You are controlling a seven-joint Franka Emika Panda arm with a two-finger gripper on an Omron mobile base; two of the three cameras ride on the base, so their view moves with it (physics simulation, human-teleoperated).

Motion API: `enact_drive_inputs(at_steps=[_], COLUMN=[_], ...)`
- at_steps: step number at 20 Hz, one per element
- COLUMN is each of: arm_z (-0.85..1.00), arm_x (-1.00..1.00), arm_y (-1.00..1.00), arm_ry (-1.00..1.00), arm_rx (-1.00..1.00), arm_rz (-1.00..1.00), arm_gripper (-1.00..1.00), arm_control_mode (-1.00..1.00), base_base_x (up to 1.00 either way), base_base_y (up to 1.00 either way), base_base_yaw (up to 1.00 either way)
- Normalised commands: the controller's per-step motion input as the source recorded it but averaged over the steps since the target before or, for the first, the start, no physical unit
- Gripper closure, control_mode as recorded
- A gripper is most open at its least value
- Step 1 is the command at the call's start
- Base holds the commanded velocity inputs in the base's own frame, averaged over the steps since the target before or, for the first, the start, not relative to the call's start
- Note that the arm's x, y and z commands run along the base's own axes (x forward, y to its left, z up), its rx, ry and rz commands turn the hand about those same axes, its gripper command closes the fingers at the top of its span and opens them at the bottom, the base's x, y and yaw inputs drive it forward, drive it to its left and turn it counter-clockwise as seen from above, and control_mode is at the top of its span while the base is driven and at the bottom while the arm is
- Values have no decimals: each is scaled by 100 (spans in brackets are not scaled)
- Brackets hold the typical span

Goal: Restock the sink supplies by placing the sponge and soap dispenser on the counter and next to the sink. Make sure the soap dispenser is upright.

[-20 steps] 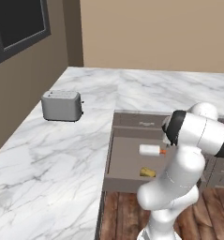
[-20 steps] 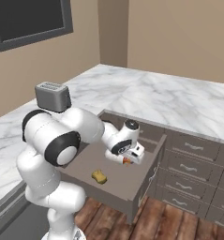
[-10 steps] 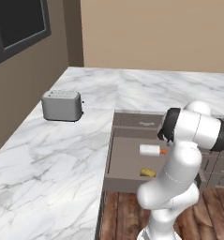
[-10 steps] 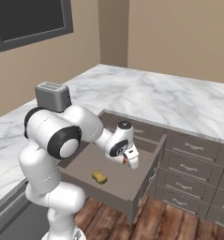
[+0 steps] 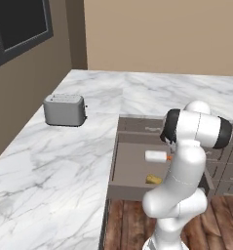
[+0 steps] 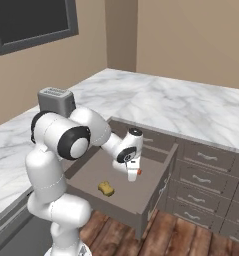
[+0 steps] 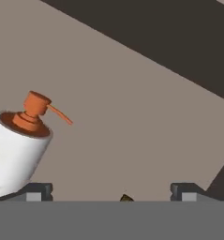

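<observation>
While hand (image 7: 112, 190) gapes, drawer (image 5: 130, 168) holds soap dispenser (image 5: 156, 156), sponge (image 5: 153, 179).

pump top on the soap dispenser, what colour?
Orange-red, atop the white soap dispenser; clearest in the hand view.

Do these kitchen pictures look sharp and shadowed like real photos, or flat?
Left base view: even, soft light, no glare on the counter, toaster slightly soft-edged. Right base view: the open drawer is plainly lit, the sponge casting barely any shadow. Hand view: the soap dispenser looms large, cut off at the left edge.
</observation>
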Motion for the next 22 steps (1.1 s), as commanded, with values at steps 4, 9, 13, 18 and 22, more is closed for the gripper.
enact_drive_inputs(at_steps=[4,9,13,18,22], arm_z=[0,-1,-19,-43,-16], arm_x=[10,14,25,36,48], arm_y=[-3,0,0,0,-4], arm_ry=[7,0,0,0,0], arm_rx=[20,1,0,0,1], arm_rz=[-36,-37,-22,-9,0], arm_gripper=[-100,-100,-100,-100,-100], arm_control_mode=[-100,-100,-100,-100,-100], base_base_x=[0,0,0,0,0], base_base_y=[0,0,0,0,0], base_base_yaw=[0,0,0,0,0])
